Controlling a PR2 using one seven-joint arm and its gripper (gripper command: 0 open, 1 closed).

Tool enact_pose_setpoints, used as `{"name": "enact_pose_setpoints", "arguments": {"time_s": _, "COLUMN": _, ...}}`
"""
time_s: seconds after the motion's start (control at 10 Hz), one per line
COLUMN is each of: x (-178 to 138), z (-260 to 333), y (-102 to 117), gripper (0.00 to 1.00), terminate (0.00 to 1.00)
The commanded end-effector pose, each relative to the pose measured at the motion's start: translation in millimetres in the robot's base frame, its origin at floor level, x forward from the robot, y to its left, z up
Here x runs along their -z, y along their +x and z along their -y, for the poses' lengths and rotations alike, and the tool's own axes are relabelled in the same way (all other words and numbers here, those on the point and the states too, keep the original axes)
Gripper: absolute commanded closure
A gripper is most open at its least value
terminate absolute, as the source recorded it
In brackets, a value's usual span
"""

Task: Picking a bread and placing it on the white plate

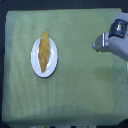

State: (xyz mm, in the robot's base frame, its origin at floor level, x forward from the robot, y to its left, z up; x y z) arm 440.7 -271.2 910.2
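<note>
Exterior view shows the bread [44, 52] on the white plate [35, 63], well clear of my claw [96, 46], whose opening I cannot tell; a careless sweep could knock it off.

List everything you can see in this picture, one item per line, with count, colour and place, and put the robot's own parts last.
bread: one, golden-orange, lying lengthwise on the plate, toward the exterior view's left.
white plate: one, white, on the cloth, left of centre in the exterior view.
green cloth: one, light green, covering nearly the whole surface in view.
arm: one, grey-white, entering from the exterior view's right edge, above the cloth.
gripper: one, grey, at the arm's tip, pointing toward the plate and well apart from it; too blurred to tell whether it is open or shut.
</note>
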Motion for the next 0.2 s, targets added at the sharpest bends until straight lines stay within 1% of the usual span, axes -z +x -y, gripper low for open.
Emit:
{"name": "enact_pose_setpoints", "arguments": {"time_s": 0.0, "x": 0.3, "z": 9.0, "y": 13.3, "gripper": 0.00, "terminate": 0.00}}
{"name": "enact_pose_setpoints", "arguments": {"time_s": 0.1, "x": 1.3, "z": 13.4, "y": 17.9, "gripper": 0.00, "terminate": 1.00}}
